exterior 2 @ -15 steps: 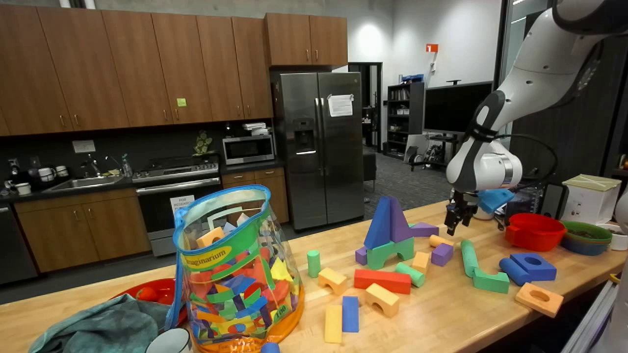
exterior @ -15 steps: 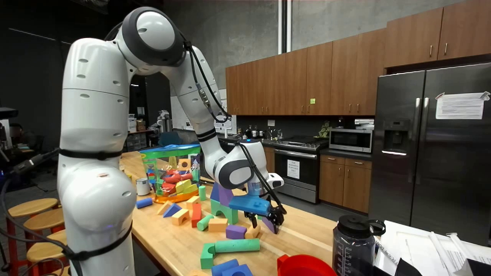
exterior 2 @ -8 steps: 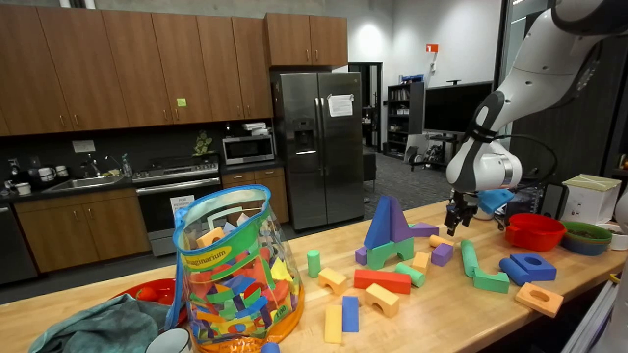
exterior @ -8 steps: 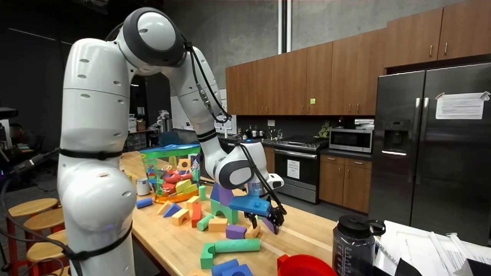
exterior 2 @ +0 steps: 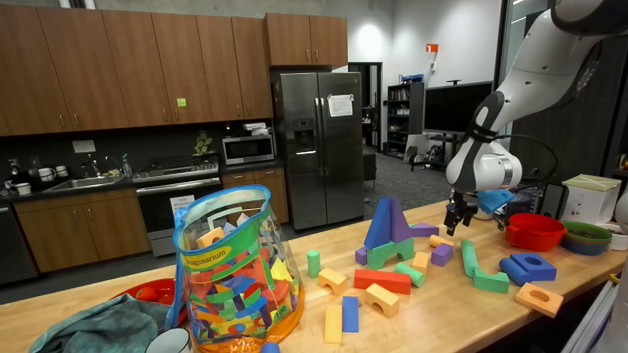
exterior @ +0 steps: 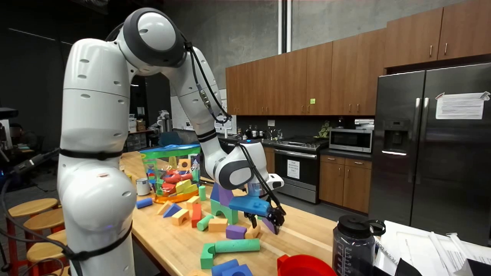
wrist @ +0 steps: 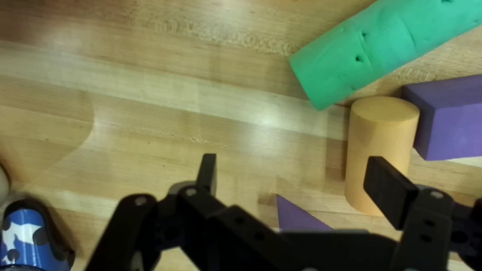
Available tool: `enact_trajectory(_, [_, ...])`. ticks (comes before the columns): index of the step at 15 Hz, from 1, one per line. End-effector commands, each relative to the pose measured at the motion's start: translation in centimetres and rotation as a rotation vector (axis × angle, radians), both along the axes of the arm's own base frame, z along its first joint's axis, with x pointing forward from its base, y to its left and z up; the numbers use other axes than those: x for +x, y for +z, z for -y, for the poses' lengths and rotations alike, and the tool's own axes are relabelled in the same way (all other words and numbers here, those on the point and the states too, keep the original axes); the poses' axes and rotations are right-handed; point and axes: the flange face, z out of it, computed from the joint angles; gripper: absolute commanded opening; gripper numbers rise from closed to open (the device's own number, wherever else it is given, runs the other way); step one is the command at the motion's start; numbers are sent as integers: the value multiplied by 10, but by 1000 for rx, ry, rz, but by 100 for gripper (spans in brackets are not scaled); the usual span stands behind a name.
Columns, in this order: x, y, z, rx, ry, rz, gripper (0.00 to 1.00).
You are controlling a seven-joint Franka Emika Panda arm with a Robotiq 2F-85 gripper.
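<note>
Wrist view, left to right: my gripper (wrist: 292, 165) hangs above the table (wrist: 150, 124), jaws spread wide, unloaded. Tip of a purple wedge (wrist: 296, 218) shows between them. Tan cylinder (wrist: 378, 137) lies below, partly hidden by one finger (wrist: 389, 192), beside a purple block (wrist: 457, 126).

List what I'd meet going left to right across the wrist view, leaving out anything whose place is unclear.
Blue-and-white patterned object, purple wedge with only its tip showing, tan cylinder, purple block.
</note>
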Motion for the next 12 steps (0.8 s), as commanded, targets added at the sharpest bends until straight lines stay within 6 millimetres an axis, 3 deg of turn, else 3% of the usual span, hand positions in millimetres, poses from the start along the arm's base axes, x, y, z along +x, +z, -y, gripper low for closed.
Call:
enact_trajectory(1, [-10,-4,5,9,-171,56,100])
enact_trajectory(8, [-52,-16,-7,18,-466,139,100])
enact_trajectory(12, [-49,-22,-6,23,-554,146,100])
